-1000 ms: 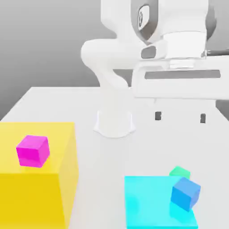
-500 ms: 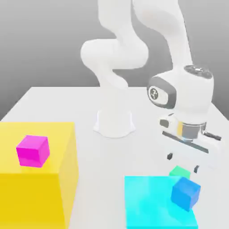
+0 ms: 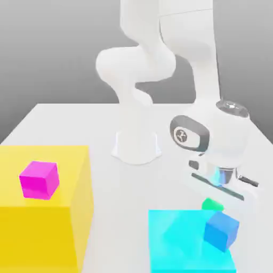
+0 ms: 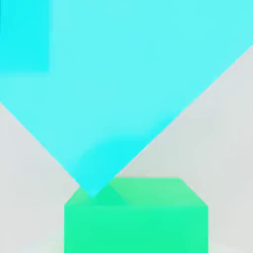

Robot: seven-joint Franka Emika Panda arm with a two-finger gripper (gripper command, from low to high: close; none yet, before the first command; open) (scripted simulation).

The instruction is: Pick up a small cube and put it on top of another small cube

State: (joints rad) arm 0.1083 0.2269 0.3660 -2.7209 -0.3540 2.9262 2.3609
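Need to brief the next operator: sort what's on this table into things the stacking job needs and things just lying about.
Belongs to the job:
- green cube, behind the cyan block
- magenta cube, on the yellow block
- gripper, lowered over the green cube

Just lying about:
- blue cube, on the cyan block
- cyan block
- yellow block

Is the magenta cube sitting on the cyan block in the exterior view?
No. The magenta cube rests on top of the big yellow block at the exterior view's left, apart from the cyan block.

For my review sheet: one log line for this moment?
gripper: shut at green cube | magenta cube: on yellow block | stacking: not yet
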